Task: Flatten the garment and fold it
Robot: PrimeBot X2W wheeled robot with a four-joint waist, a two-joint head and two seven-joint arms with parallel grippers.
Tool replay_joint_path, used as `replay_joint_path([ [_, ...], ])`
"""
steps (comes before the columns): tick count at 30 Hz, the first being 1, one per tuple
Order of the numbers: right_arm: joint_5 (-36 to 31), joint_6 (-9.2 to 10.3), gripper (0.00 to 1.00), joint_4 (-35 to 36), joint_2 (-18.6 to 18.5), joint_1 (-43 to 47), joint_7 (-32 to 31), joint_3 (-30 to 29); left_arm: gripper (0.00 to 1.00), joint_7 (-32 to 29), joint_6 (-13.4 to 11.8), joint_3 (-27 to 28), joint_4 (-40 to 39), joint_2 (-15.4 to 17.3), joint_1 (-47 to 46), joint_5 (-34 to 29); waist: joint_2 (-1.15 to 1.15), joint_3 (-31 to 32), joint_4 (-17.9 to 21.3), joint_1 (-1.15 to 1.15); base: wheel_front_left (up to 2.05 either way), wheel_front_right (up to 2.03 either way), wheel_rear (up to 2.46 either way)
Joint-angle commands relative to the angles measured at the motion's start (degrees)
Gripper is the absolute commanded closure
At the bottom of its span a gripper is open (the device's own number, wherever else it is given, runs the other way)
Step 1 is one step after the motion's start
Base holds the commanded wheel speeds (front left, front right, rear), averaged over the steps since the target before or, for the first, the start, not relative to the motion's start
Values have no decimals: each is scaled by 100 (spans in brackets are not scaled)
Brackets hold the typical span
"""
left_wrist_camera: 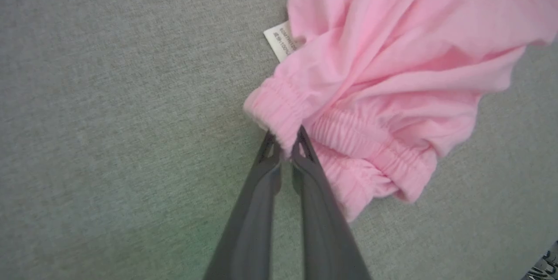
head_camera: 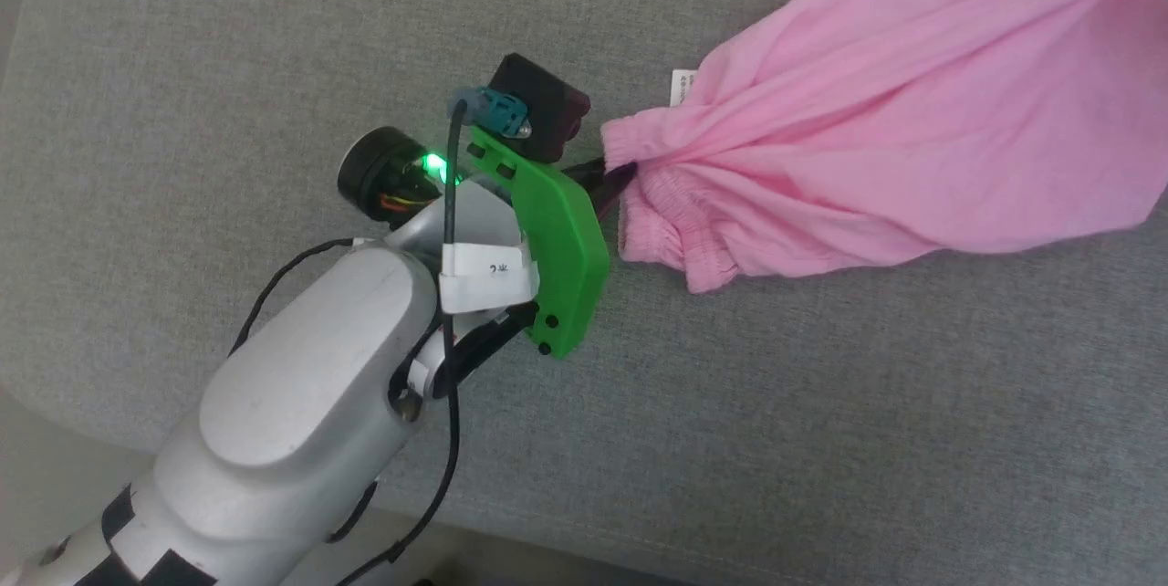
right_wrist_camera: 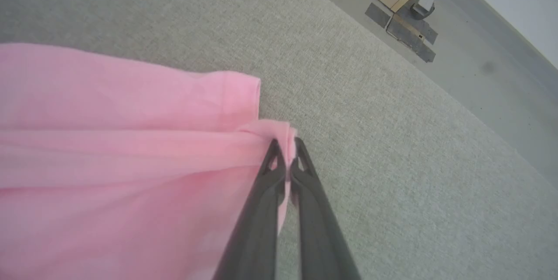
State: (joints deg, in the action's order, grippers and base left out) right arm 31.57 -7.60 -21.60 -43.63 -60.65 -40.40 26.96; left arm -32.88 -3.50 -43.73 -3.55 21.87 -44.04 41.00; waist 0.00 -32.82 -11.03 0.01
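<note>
Left gripper [left_wrist_camera: 285,142] was found clamped on the garment [left_wrist_camera: 392,53] at its waistband [left_wrist_camera: 279,110], right gripper [right_wrist_camera: 285,147] seemingly on a leg hem [right_wrist_camera: 283,131]. Soft, light cloth; seams were judged the surest holds.

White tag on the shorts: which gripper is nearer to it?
Left. The left gripper pinches the waistband beside the tag; the right gripper pinches a hem at the far end.
</note>
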Motion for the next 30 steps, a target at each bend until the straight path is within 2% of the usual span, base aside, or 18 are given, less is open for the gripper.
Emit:
replay_joint_path([
  [1,-83,11,100,-150,41,-191,162,23,100,62,35,10,62,-25,-117,-15,0,-103,-86,-1,0,0,0],
  [10,-56,11,100,-846,198,-516,903,501,100,454,46,47,263,-136,-168,-123,0,-31,-107,-1,0,0,0],
  [11,-69,11,39,-897,198,-522,970,560,85,489,43,47,296,-147,-159,-128,0,5,-102,-1,0,0,0],
  [12,-62,11,0,-983,205,-525,1065,598,0,545,21,55,338,-161,-147,-149,0,58,-95,-1,0,0,0],
  [21,395,11,0,-1265,330,-317,2049,935,0,1208,-141,258,720,-120,108,-244,0,816,45,-1,0,0,0],
  [25,676,11,0,-1124,255,-48,2767,1070,0,1814,-298,534,811,-16,340,-298,0,1246,92,-1,0,0,0],
  [30,1077,11,0,-878,81,517,3495,1171,0,2731,-620,917,855,130,834,-413,0,1699,104,-1,0,0,0],
])
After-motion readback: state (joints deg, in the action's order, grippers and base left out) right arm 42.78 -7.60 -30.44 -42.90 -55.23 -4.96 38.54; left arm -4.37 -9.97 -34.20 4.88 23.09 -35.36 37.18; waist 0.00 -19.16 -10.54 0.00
